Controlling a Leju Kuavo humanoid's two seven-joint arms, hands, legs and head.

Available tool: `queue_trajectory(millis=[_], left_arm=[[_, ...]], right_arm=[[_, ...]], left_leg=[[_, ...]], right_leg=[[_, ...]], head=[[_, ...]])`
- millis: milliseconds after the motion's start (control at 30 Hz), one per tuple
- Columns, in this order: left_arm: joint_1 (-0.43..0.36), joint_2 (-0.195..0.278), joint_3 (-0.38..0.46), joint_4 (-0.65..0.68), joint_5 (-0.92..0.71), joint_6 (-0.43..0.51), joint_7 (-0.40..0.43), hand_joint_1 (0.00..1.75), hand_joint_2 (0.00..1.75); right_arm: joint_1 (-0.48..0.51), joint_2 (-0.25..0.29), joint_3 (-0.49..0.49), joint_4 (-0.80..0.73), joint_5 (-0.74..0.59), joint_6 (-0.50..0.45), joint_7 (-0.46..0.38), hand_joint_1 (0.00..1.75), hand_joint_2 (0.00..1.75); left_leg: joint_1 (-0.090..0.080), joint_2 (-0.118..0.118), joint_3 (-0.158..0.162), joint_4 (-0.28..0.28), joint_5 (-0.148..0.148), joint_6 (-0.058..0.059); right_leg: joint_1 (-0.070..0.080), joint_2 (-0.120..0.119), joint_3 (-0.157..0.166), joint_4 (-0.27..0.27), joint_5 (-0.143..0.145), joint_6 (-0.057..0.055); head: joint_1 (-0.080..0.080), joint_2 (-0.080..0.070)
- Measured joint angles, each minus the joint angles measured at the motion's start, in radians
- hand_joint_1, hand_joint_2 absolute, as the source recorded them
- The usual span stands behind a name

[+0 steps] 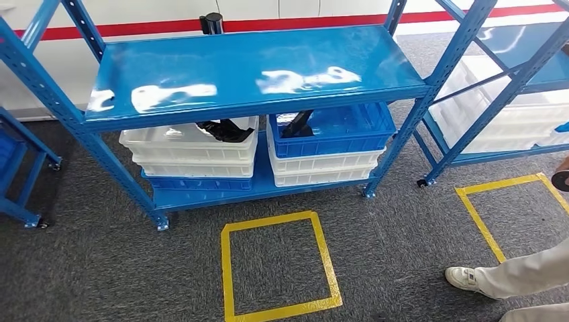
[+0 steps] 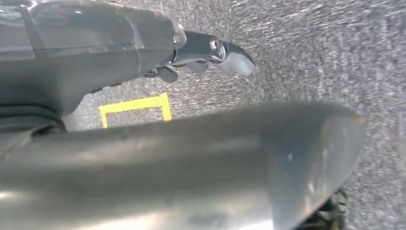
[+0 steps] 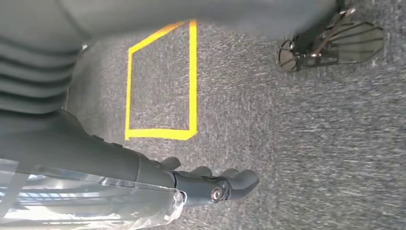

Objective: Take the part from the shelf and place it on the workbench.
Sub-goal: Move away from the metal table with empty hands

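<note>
On the lower level of the blue shelf a black part lies in the top white bin. Another black part leans in the blue bin beside it. The left wrist view looks down at grey carpet, with my left hand hanging over it, fingers extended and holding nothing. My right hand also hangs over the carpet with its fingers loosely apart and nothing in them. Both hands are far from the shelf.
A yellow tape square marks the carpet in front of the shelf, and a second one lies to the right. A person's white shoe and trouser leg stand at the right. More blue racks with white bins flank the shelf.
</note>
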Motion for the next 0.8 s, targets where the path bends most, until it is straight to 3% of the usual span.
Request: queue_trajectory(millis=[67, 100, 200, 267, 400, 533, 800], left_arm=[[-0.003, -0.003, 0.0, 0.0, 0.0, 0.0, 0.0, 0.0, 0.0], [-0.003, -0.003, 0.0, 0.0, 0.0, 0.0, 0.0, 0.0, 0.0], [-0.003, -0.003, 0.0, 0.0, 0.0, 0.0, 0.002, 0.0, 0.0], [-0.003, -0.003, 0.0, 0.0, 0.0, 0.003, 0.008, 0.0, 0.0], [-0.003, -0.003, 0.0, 0.0, 0.001, 0.024, 0.038, 0.0, 1.75], [-0.002, -0.003, 0.0, 0.0, 0.006, 0.038, 0.07, 0.0, 1.75], [-0.001, -0.004, 0.0, 0.0, 0.015, 0.06, 0.104, 0.0, 1.75]], right_arm=[[0.001, -0.002, 0.001, 0.0, 0.0, -0.002, 0.001, 0.0, 1.75], [0.001, -0.003, 0.001, 0.0, 0.0, -0.003, 0.001, 0.0, 1.75], [0.001, -0.003, 0.004, 0.0, 0.0, -0.004, 0.002, 0.0, 1.75], [-0.002, -0.002, 0.005, 0.001, 0.0, -0.004, 0.005, 0.0, 1.75], [-0.005, -0.001, 0.009, 0.0, 0.005, -0.006, 0.01, 0.0, 1.75], [-0.005, 0.0, 0.015, 0.0, 0.009, -0.007, 0.023, 0.0, 1.75], [-0.005, 0.004, 0.029, 0.0, 0.012, -0.005, 0.035, 0.0, 1.75]], left_leg=[[0.002, -0.007, 0.0, -0.004, 0.0, -0.011], [0.002, -0.01, 0.001, -0.006, 0.001, -0.013], [-0.001, -0.019, 0.006, -0.01, 0.001, 0.003], [-0.001, -0.021, 0.011, -0.016, 0.001, 0.006], [0.0, -0.024, 0.015, -0.025, 0.003, -0.003], [0.0, -0.026, 0.016, -0.028, 0.005, -0.016], [-0.005, -0.026, 0.019, -0.028, 0.006, -0.018]], right_leg=[[0.006, -0.003, 0.008, -0.017, -0.006, -0.008], [0.006, -0.006, 0.009, -0.019, -0.005, -0.005], [0.002, -0.011, 0.012, -0.026, -0.002, 0.009], [0.002, -0.012, 0.013, -0.025, -0.005, 0.004], [0.003, -0.013, 0.016, -0.024, -0.01, -0.002], [0.003, -0.014, 0.017, -0.024, -0.01, -0.003], [-0.002, -0.014, 0.023, -0.025, -0.009, -0.002]], head=[[0.002, 0.0], [0.005, 0.0], [-0.002, 0.0], [-0.012, 0.0], [-0.028, 0.0], [-0.035, 0.0], [-0.034, 0.0]])
